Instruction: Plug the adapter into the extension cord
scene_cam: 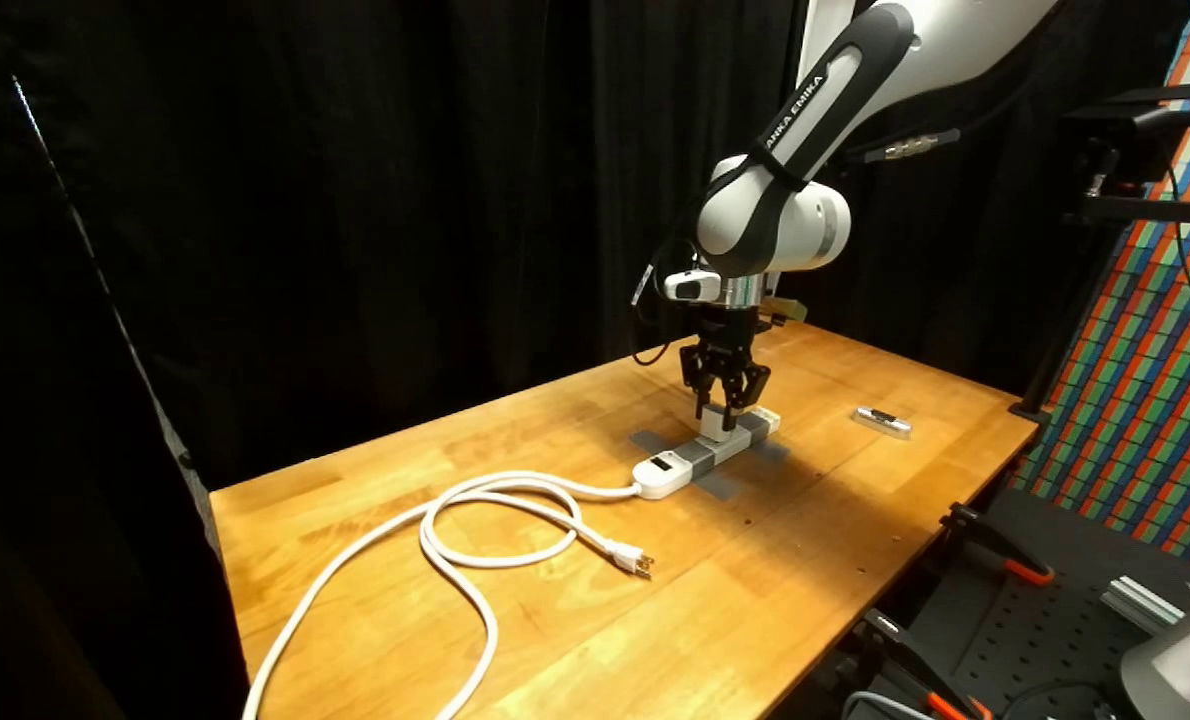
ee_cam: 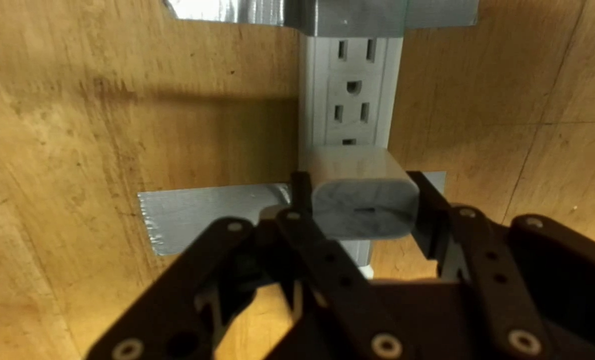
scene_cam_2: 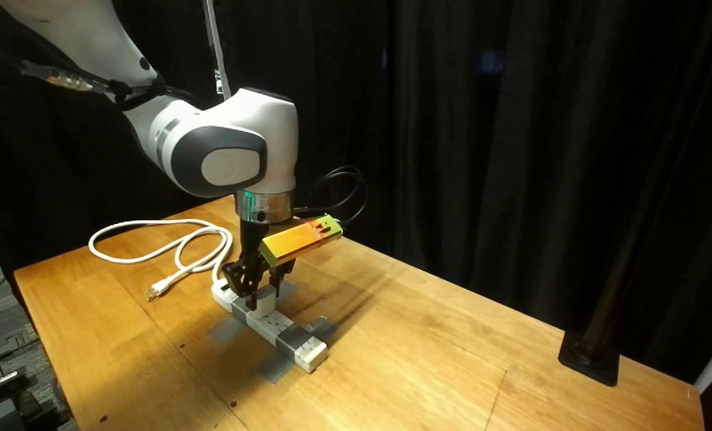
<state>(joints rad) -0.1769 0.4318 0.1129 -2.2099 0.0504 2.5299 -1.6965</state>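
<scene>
Closest to the wrist camera, the black gripper (ee_cam: pixel 361 189) fills the bottom of the frame, clamped on both sides of the white adapter (ee_cam: pixel 365 215). That block stands upright on the extension cord (ee_cam: pixel 351 70), among its outlets (ee_cam: pixel 353 87), a little below the middle of the picture; whether it's fully seated I can't tell from here. Gray tape (ee_cam: pixel 197 215) straps the extension cord to the wooden surface (scene_cam: pixel 815 600). In an exterior view, the white cable (scene_cam: pixel 503 562) loops away to the lower left, its plug (scene_cam: pixel 628 556) lying loose, and a small silver object (scene_cam: pixel 882 422) sits off to the right, well apart from the adapter.
</scene>
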